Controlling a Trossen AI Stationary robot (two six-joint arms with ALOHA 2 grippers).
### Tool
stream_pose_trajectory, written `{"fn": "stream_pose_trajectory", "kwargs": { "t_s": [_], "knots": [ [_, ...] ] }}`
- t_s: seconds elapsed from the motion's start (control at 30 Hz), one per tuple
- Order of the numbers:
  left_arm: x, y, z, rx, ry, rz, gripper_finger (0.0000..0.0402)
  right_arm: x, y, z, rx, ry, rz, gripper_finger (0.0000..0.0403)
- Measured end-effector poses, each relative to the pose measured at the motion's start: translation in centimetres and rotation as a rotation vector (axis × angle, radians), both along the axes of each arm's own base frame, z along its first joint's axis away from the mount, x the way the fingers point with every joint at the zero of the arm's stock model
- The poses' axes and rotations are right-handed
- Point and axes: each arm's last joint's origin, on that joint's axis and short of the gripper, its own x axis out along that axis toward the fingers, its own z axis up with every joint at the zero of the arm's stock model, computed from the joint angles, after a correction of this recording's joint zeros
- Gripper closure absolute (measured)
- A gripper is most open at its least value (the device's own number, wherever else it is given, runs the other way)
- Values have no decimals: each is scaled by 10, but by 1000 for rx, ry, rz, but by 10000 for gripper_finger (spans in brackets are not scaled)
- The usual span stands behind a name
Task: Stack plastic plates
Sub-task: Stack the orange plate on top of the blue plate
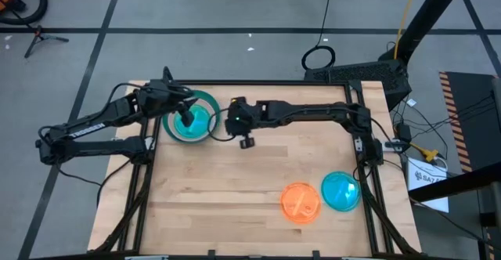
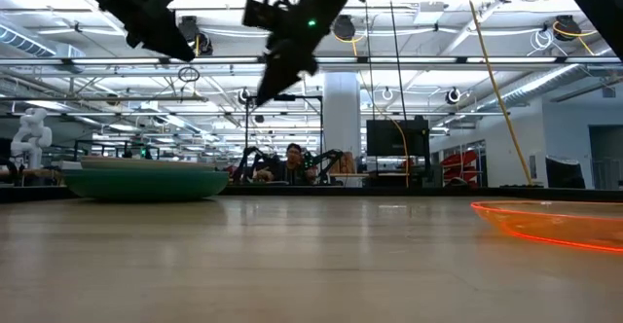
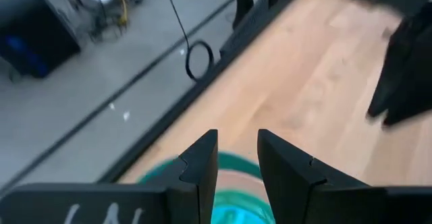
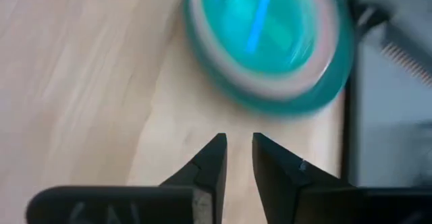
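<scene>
1. Surface (image 1: 235, 189) first: you have a wooden top with one built pile at the far left and two loose plates at the near right, well apart from it.

2. Stack of plates (image 1: 190, 119): this is the work done so far. From above you see a teal rim with a blue translucent plate on top; the right wrist view also shows a pale pinkish rim between them. How many lie underneath, you cannot count from here.

3. Orange plate (image 1: 300, 202) and blue plate (image 1: 340, 191): these are what is left, as far as you can see. They lie side by side, touching or nearly so, near the right front corner.

4. Left gripper (image 1: 186, 120): it hangs right over the stack, raised clear of it in the low view. Its jaws stand narrowly apart and hold nothing; the stack's rim shows just under them.

5. Right gripper (image 1: 235, 117): it hovers just beside the stack, on the stack's right, also raised. Its jaws are narrow and empty, and the stack lies ahead of the tips, not between them.

6. My judgement: you are most of the way through, with two plates to fetch.
</scene>
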Motion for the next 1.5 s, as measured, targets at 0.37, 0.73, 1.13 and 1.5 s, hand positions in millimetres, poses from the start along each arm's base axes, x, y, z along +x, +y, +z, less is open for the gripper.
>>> {"fn": "stream_pose_trajectory", "kwargs": {
  "t_s": [0.37, 0.73, 1.13, 1.5],
  "knots": [
    [25, 0, -25, -138, 117, -8, 289, -62, 12, -3, 341, 504, -184, 366],
    [48, -26, -33, -174, 129, -138, 289, -107, 44, -20, 448, 507, -132, 367],
    [54, -57, -32, -207, 82, -201, 289, -165, 73, -51, 479, 530, -189, 367],
    [54, -83, -31, -164, 73, -229, 289, -171, 112, -61, 528, 531, -190, 285]
  ]
}}
